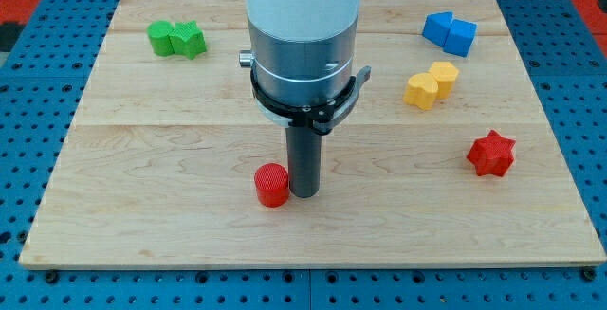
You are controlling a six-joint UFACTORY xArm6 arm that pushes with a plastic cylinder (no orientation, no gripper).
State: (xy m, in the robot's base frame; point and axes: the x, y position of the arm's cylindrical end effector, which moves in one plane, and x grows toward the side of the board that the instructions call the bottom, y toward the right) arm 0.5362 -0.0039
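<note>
My tip (303,194) rests on the wooden board (142,168) just below its centre. A small red cylinder (272,185) stands right beside it on the view's left, touching or nearly touching the rod. A red star-shaped block (491,154) lies far off to the view's right. Two yellow blocks (431,84) sit side by side up and to the right. The other blocks are farther away, toward the top corners.
Two green blocks (176,39) sit together at the view's top left. Two blue blocks (450,32) sit together at the top right. The board's edges border a blue perforated surface (28,177). The arm's wide white and grey body (302,35) hides the board's top middle.
</note>
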